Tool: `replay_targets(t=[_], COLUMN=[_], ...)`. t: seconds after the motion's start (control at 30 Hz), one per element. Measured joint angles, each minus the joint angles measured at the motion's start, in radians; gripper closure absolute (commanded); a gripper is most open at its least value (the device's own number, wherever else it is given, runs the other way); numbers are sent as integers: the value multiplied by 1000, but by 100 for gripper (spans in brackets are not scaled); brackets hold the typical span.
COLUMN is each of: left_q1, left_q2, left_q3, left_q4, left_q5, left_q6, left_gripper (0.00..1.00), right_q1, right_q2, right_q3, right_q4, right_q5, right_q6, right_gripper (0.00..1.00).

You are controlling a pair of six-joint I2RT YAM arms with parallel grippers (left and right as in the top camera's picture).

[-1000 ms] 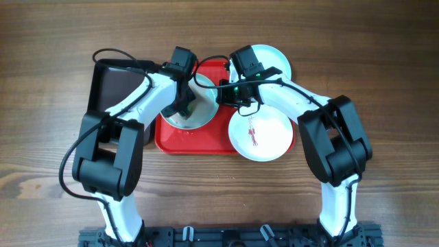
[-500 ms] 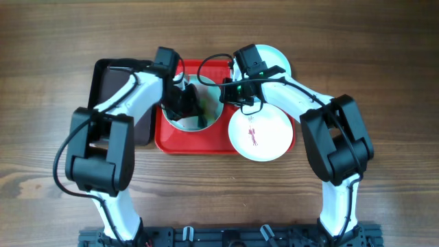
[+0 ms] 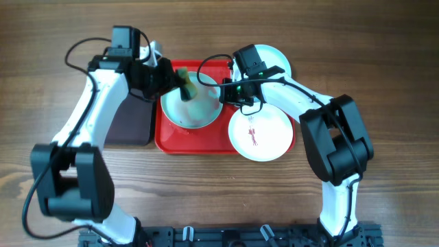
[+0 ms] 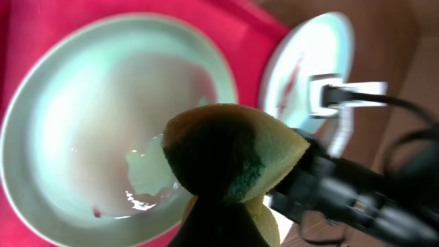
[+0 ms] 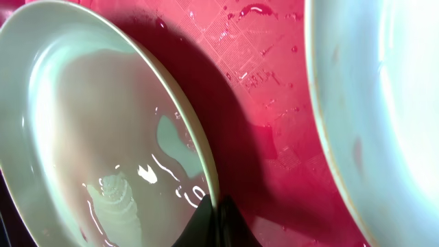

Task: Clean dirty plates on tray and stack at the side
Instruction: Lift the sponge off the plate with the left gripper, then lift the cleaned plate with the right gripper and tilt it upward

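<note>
Nearest us, a streaked plate overlaps the red tray's right rim, with bare table open in front. Behind it, the right gripper pinches the right rim of a wet plate on the tray, as it did a second ago. The left gripper, clamped on a sponge, has swung from the plate's middle to its far rim, beside the dark brown tray. Farthest, a third plate sits on the red tray, over its far rim.

Red tray, pale, perhaps aqua plates
</note>
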Motion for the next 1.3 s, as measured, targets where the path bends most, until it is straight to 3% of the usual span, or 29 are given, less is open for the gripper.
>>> replay_targets(t=[0.27,0.37,0.83,1.3], left_q1=[0,0,0,0], left_q2=[-40,-40,-40,-40], left_q3=[3,3,3,3], left_q4=[-32,-41,-53,-54], left_q5=[-82,-113,-189,-230], left_q6=[15,15,15,15], left_gripper=[96,96,96,96], right_q1=[19,31,29,54], right_q2=[10,18,1,-304], right_q3=[0,0,5,3], right_q4=[50,68,-26,-321], right_q5=[28,32,48,484], right_q6=[1,8,51,-80], right_gripper=[87,96,96,96])
